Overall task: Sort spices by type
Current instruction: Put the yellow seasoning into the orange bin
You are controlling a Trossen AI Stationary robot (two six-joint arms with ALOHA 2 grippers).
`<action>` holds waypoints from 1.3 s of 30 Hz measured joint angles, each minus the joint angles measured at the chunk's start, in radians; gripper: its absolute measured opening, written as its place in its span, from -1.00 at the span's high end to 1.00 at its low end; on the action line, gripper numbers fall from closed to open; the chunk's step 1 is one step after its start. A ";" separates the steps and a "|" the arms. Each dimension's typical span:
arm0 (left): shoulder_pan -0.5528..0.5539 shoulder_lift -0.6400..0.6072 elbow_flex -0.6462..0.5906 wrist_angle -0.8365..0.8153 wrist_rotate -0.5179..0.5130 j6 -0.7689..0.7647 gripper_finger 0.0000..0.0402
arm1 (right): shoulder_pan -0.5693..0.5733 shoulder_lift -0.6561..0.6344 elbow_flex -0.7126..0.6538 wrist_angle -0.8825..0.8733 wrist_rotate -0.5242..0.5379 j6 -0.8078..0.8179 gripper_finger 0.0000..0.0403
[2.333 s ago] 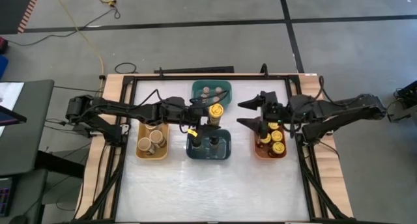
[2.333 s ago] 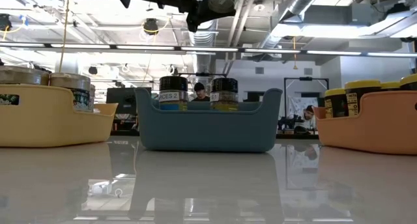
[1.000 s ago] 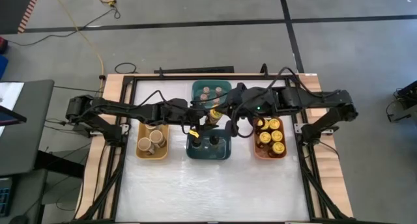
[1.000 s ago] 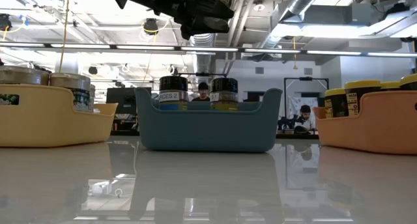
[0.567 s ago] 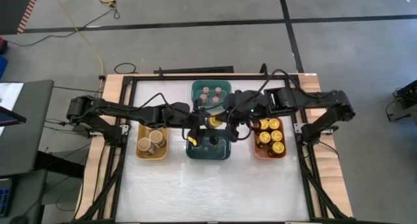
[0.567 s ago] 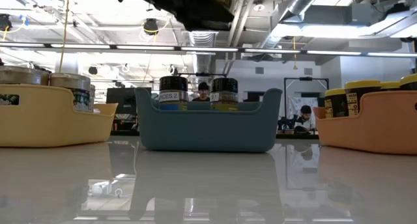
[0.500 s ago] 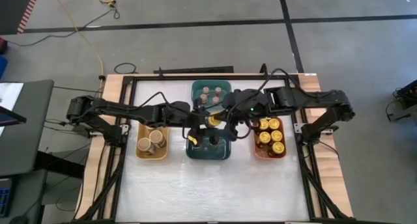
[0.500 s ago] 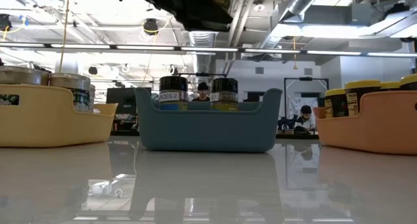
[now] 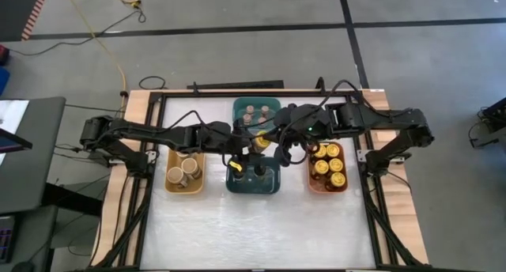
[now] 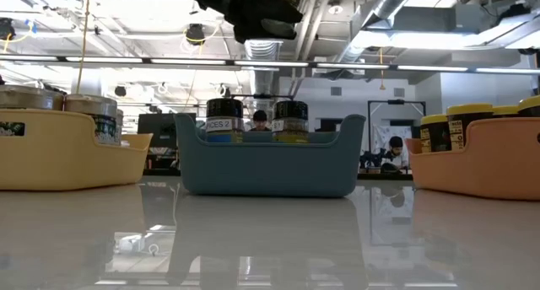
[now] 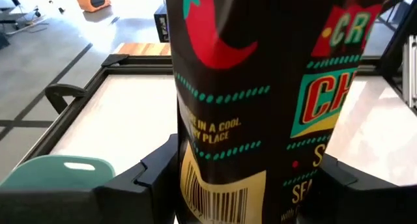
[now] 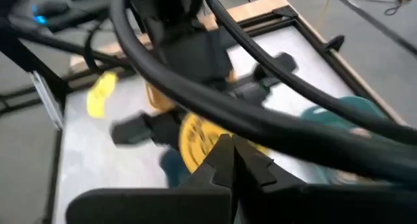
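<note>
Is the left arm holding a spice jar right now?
Yes, in the left wrist view a dark-labelled spice jar sits clamped between the left gripper jaws.

Right gripper (image 9: 273, 140) swung in from over orange bin (image 9: 327, 187) to table centre, fingers now pressed together, tips right by yellow lid of jar (image 9: 260, 141). Left gripper (image 9: 251, 145) plus that jar shifted slightly toward blue bin (image 9: 253, 186), then back a touch. Jar now partly covered by right arm from above.
</note>
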 joint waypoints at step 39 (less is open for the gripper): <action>0.001 0.000 -0.003 -0.059 -0.001 -0.081 -0.07 | -0.015 0.082 0.106 -0.254 -0.092 -0.265 -0.80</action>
